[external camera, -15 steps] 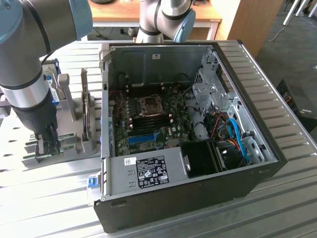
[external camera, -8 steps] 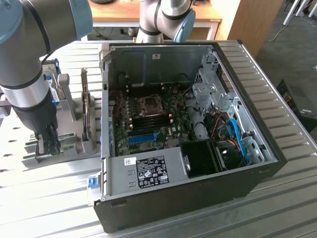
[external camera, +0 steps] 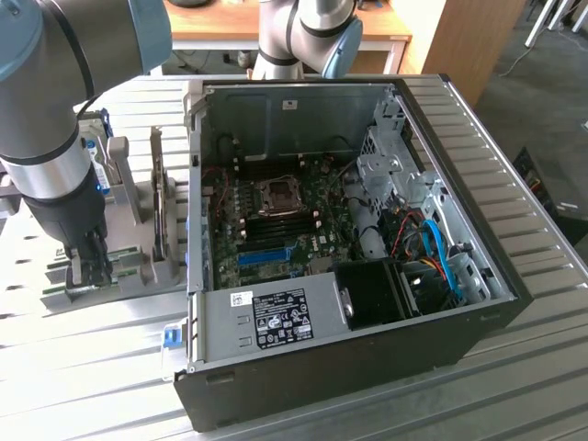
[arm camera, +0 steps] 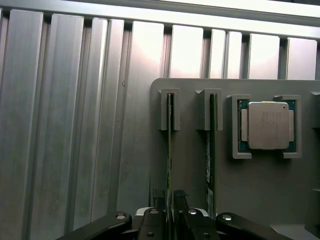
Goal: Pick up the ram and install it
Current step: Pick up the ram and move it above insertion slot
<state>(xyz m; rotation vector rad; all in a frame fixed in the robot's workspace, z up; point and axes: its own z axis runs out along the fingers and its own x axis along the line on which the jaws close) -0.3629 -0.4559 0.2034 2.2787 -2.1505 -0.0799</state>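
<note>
The arm is down at the exterior view's left, its pincer [external camera: 87, 271] lowered onto the grey parts holder [external camera: 138, 276] on the ribbed metal desk [external camera: 92, 367]. From the wrist view, the pincer [arm camera: 170, 197] is pinching the ram [arm camera: 170, 150], one finger pressed against each face of the thin green stick. The ram stands on edge in its slot on the holder [arm camera: 260, 190]. A second memory stick [arm camera: 211, 150] stands on edge just beside it, and past that a square silver processor [arm camera: 268, 125] lies in its own bracket. The open computer case [external camera: 322, 367] lies on the desk, motherboard [external camera: 276, 230] facing up, well apart from the pincer.
</note>
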